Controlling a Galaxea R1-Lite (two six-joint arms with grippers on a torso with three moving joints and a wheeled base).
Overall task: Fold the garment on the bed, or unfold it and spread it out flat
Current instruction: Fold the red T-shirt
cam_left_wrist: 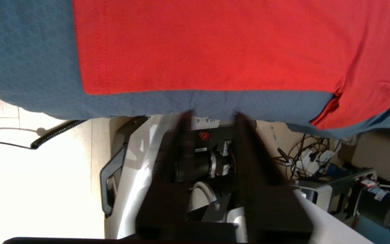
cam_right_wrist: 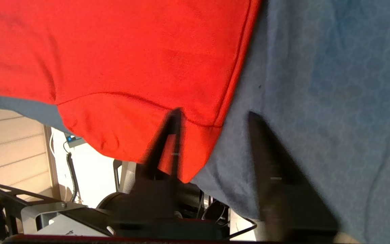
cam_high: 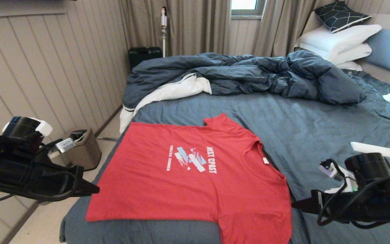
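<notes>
A: Progress? Where's the red short-sleeved cotton T-shirt (cam_high: 195, 179)?

B: Print-up, nearly flat on the slate-blue bed sheet (cam_high: 317, 128); one sleeve droops over the near edge. Spread done; folding, if wanted, untouched.

A: Claws?

B: Left gripper (cam_left_wrist: 212, 117) apart, empty, off the shirt's hem corner. Right gripper (cam_right_wrist: 213, 115) apart, straddling the shirt's shoulder edge.

A: Obstacles?

B: Rumpled dark-blue duvet (cam_high: 249, 74) beyond the shirt, well apart.

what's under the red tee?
The T-shirt lies spread flat, print up, straight on the bed's blue sheet, which shows around its edges. One sleeve hangs over the near edge. Whatever lies beneath its middle is covered. Neither gripper holds it.
</notes>
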